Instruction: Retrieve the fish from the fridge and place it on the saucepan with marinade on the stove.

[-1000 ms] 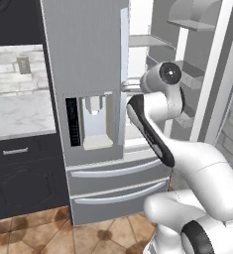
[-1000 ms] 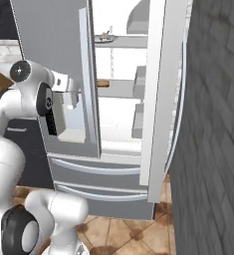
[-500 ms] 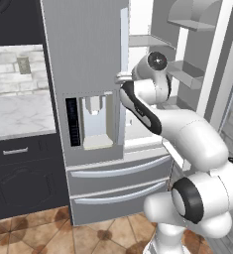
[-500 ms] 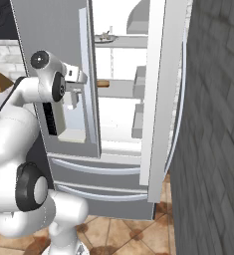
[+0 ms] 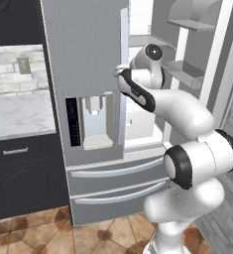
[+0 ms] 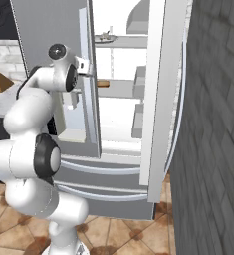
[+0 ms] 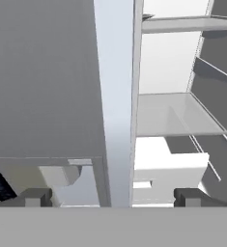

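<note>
Left base view shows the fridge (image 5: 88,99) as a tall grey steel unit: its left door is closed, with a water dispenser (image 5: 95,121) recessed in it and a long bar handle (image 5: 124,54) along its inner edge, and two drawers (image 5: 115,183) sit below. The right door (image 5: 222,54) stands swung open, its inner bins pale grey, and the interior behind is white with flat shelves.

In the right base view a small dark thing (image 6: 104,36) lies on the top shelf and a brownish piece (image 6: 103,83) on the shelf below, just beyond the closed door's edge; both are too small to say what they are, so I cannot tell which, if either, is the fish.

The pincer (image 6: 87,68) sits in front of the bar handle, still short of the closed door. In the hand view its two dark fingertips (image 7: 35,197) stand wide apart, one on each side of the door's pale edge, with nothing between them; it has hold of nothing. Neither fingertip touches the handle.

The arm covers part of the fridge's open interior in the left base view. To the left, a marble countertop (image 5: 19,114) runs above dark cabinets (image 5: 24,173), cut off by the frame edge.
</note>
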Motion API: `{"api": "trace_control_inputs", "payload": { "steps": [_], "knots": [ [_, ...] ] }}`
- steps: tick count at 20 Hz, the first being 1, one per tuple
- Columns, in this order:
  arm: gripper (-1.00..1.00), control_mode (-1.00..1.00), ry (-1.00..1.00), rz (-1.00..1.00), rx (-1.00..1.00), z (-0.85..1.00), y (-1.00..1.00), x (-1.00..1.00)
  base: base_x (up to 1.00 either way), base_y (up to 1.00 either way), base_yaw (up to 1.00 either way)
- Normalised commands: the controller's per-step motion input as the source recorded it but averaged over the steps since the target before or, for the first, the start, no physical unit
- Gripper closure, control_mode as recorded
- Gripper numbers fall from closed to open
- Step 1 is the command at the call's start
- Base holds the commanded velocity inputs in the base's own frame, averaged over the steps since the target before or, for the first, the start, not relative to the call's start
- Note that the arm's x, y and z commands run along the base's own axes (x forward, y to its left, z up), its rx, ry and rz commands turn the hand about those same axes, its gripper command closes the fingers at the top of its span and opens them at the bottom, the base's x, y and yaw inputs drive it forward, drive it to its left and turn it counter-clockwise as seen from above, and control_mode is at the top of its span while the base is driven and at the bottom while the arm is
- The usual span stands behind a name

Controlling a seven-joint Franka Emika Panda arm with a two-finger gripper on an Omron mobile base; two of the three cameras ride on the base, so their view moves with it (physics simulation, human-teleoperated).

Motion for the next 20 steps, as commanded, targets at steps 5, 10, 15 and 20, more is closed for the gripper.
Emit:
{"api": "trace_control_inputs", "payload": {
  "steps": [5, 10, 15, 20],
  "knots": [
    [-1.0, -1.0, 0.0, 0.0, 0.0, -0.02, -0.1, 0.43, 0.0, 0.0, 0.0],
    [-1.0, -1.0, 0.0, 0.0, 0.0, -0.07, 0.03, 0.37, 0.0, 0.0, 0.0],
    [-1.0, -1.0, 0.0, 0.0, 0.0, -0.17, 0.01, 0.41, 0.0, 0.0, 0.0],
    [-1.0, -1.0, 0.0, 0.0, 0.0, -0.22, 0.03, 0.44, 0.0, 0.0, 0.0]
  ]
}}
